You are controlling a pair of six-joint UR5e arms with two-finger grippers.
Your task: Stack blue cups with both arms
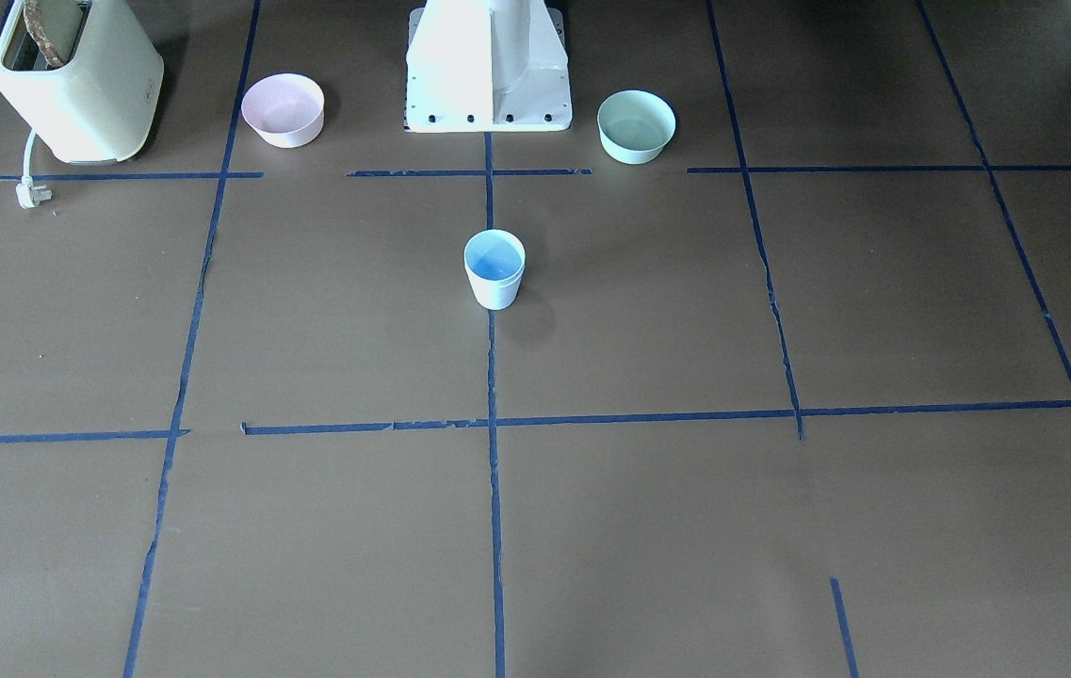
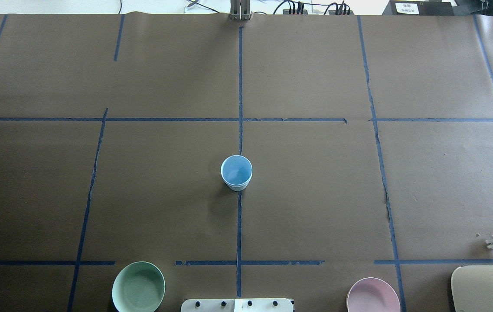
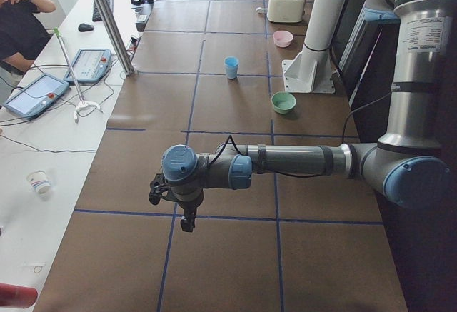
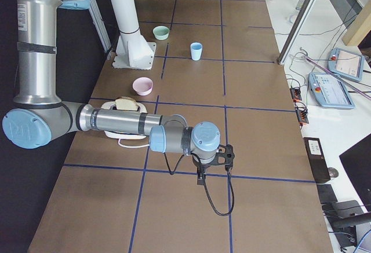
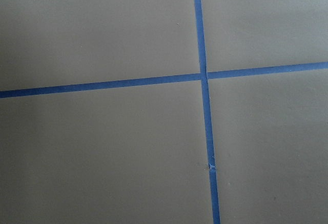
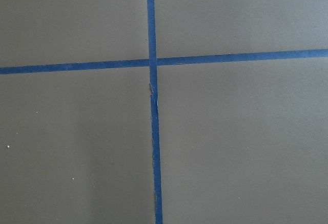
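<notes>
A blue cup (image 1: 494,273) stands upright, mouth up, on the centre tape line (image 2: 240,225) of the surface (image 2: 315,195). It is in front of the white pedestal (image 1: 488,85) and farther out than the green bowl (image 1: 636,125) and the pink bowl (image 1: 283,109). Only one cup outline shows; whether a second cup is nested inside it cannot be determined. The left claw (image 3: 187,215) hangs over the surface's left end and the right claw (image 4: 200,178) over its right end, both pointing down and well apart from the cup. Each appears only in a side view, and each is open. The wrist views show only tape and bare surface. The cup's long axis is vertical. It lies inward along the surface from each claw, and neither arm is evidently nearer, so either would probably have to travel toward the centre line first.
</notes>
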